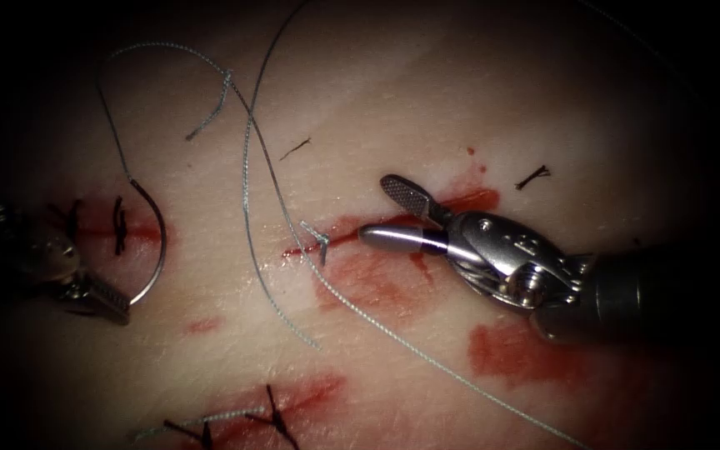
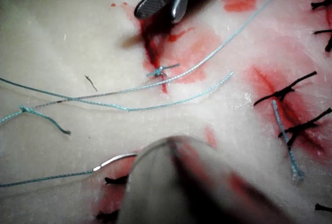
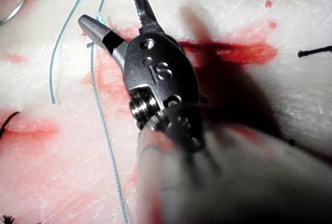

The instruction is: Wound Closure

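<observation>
The cut (image 1: 393, 223) runs across the tissue, with a pale knot (image 1: 320, 240) at its left end. My right tool (image 1: 377, 208) hovers over the cut just right of the knot, jaws open and holding nothing; it also appears as the right tool (image 3: 111, 7) and the right tool (image 2: 161, 3). Far to the left of the cut, my left tool (image 1: 118, 307) is shut on the curved needle (image 1: 162, 242) near the end away from the thread. The needle is out of the tissue. Pale thread (image 1: 247, 167) trails from its upper end in long loose strands past the knot (image 2: 162, 70).
Older cuts closed with dark stitches lie under the needle (image 1: 118, 225) and near the front edge (image 1: 272, 417). Short dark cut ends of thread (image 1: 533, 177) lie on the tissue. Red fluid (image 1: 518, 350) pools below the right tool. A frayed thread end (image 1: 210, 117) rests at the upper left.
</observation>
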Robot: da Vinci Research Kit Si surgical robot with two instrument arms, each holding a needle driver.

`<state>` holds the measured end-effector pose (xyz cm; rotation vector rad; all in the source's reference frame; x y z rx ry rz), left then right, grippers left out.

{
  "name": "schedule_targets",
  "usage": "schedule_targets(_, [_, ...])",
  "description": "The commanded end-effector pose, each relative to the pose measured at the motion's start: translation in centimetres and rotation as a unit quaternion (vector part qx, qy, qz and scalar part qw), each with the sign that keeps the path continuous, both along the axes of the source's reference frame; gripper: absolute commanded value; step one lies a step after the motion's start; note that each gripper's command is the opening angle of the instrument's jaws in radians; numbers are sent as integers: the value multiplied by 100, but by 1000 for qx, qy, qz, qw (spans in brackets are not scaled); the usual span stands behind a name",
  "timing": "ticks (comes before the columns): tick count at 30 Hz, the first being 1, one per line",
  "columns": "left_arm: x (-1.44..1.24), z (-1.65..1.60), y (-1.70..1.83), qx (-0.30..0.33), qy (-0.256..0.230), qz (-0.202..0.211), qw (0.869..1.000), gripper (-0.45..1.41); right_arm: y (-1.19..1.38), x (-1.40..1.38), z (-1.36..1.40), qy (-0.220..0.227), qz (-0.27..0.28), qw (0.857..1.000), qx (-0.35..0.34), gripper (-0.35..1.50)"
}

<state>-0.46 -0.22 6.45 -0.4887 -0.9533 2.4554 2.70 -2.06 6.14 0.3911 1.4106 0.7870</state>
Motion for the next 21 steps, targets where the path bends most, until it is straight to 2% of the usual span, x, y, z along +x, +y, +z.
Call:
schedule_targets(1, [-6, 6, -2, 1, -1, 1, 1000, 24, -3, 8, 2, 1, -1, 1000, 0, 120])
schedule_targets(8, [-5, 7, -1, -1, -1, 6, 1000, 46, -4, 8, 3, 0, -1, 1000, -3, 120])
schedule_targets(9, [-5, 8, -1, -3, -1, 5, 1000, 59, -4, 8, 3, 0, -2, 1000, -4, 120])
schedule_targets(11, [-4, 8, -1, -1, 2, 1, 1000, 64, -5, 8, 3, 0, -2, 1000, -4, 120])
schedule_targets(15, [-2, 10, -2, -4, 20, -9, 1000, 34, -6, 8, 3, 1, -2, 1000, -4, 120])
schedule_targets(18, [-2, 14, -7, -10, 31, -4, 999, 46, -6, 8, 3, 1, -2, 1000, -4, 120])
schedule_targets(21, [-2, 20, -12, -13, 31, -4, 999, 47, -6, 8, 2, 1, -3, 1000, -4, 120])
